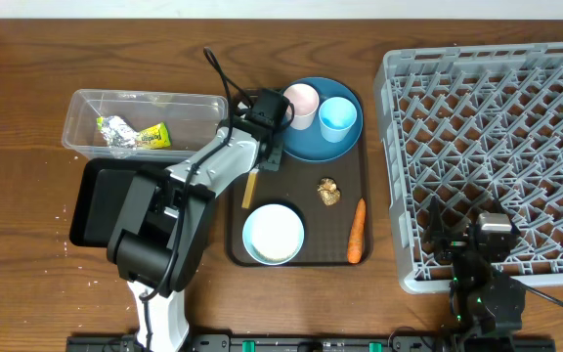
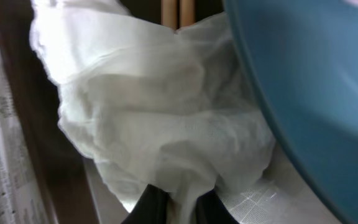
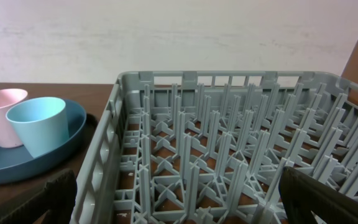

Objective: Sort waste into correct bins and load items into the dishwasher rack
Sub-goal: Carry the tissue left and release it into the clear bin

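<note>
My left gripper [image 2: 179, 208] is shut on a crumpled white tissue [image 2: 160, 118], which bunches up between its dark fingers. It works at the left edge of the dark-blue plate [image 1: 306, 145], where the gripper [image 1: 267, 112] hides the tissue from above. On the plate stand a pink cup [image 1: 300, 101] and a light blue cup [image 1: 337, 115]. The wooden chopsticks [image 1: 249, 188] lie just below that gripper. My right gripper [image 1: 482, 235] hangs open over the front left corner of the grey dishwasher rack [image 1: 497, 127], holding nothing.
The brown serving tray [image 1: 345, 256] also carries a light blue bowl [image 1: 273, 235] with a white inside, a brown lump [image 1: 328, 192] and a carrot [image 1: 357, 232]. The clear tub [image 1: 145, 95] holds a foil wrapper [image 1: 115, 132] and a yellow-green packet [image 1: 152, 137]. A black tray [image 1: 101, 205] sits below it.
</note>
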`<state>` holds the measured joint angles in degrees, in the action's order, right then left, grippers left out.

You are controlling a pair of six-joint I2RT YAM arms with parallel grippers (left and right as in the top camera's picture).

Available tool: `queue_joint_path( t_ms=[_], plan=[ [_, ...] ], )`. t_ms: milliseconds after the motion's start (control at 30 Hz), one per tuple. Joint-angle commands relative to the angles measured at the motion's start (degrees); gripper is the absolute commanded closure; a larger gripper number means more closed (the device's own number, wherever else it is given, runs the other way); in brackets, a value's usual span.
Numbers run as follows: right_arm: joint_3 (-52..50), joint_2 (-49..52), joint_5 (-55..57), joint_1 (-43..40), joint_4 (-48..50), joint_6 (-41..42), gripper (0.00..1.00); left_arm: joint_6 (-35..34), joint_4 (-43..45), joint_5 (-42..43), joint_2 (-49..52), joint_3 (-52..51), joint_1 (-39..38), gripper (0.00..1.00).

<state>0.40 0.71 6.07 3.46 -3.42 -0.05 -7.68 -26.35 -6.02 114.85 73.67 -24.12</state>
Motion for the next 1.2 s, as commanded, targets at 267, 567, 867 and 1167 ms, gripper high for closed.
queue_joint_path(
  t_ms=[267,567,867,1167],
  plan=[
    [-0.09,-0.04,0.55,-0.39,-0.17,0.24,0.01,0.15,-3.48,-0.48,-7.41,-0.26,0.15,0.94],
    [-0.09,-0.04,0.55,-0.39,-0.17,0.24,0.01,0.15,-7.04,-0.5,-20.22,-0.26,0.15,0.94],
    [-0.09,-0.04,0.55,-0.39,-0.17,0.24,0.01,-4.11,-5.66,-9.66,-28.85,-0.26,2.51,0.94],
    [-0.09,-0.04,0.55,-0.39,-0.17,0.24,0.01,-15.3,-4.17,-10.14,-28.33,-0.28,12.94,0.94]
  ],
)
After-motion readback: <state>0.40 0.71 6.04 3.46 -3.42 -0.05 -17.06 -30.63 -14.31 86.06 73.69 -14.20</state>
